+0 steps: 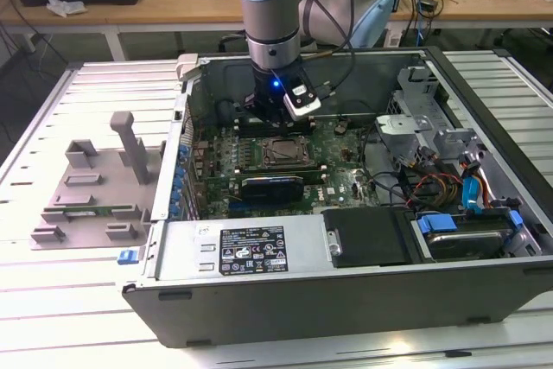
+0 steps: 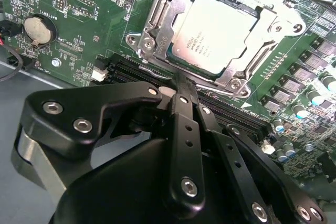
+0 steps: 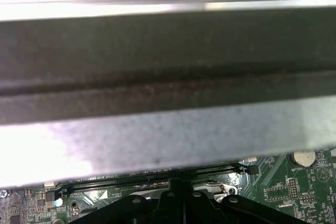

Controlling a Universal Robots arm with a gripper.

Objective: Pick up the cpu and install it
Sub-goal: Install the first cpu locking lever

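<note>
My gripper [image 2: 181,85] hangs inside the open computer case [image 1: 346,295], low over the green motherboard [image 2: 89,40]. In the second wrist view my black linkages converge toward a narrow tip, and the fingers [image 2: 184,103] are drawn together with nothing between them.

The cpu [image 2: 215,34] lies in its socket just beyond my fingertips, its pale silver top facing up. The metal socket frame [image 2: 157,30] surrounds it on all sides, with screws at the corners. My tip ends right at the near edge of that frame, but I cannot tell whether it touches the metal. A dark memory slot [image 2: 131,72] runs across the board between my linkage and the socket. A round coin battery [image 2: 39,29] sits well apart from the socket, and a row of small capacitors [image 2: 310,98] lines the board on the socket's other side.

In the exterior view my arm [image 1: 270,6] comes down from above into the case, with a blue light glowing near my wrist [image 1: 275,85]. The socket [image 1: 283,153] shows just below my gripper [image 1: 268,123]. On the ribbed table [image 1: 78,300], toward the exterior view's left, a grey plastic fixture [image 1: 91,187] stands well apart from the case.

In the first wrist view a grey wall of the case [image 3: 168,77] spans the frame, with a strip of motherboard and my gripper's black top [image 3: 178,203] beneath it.
</note>
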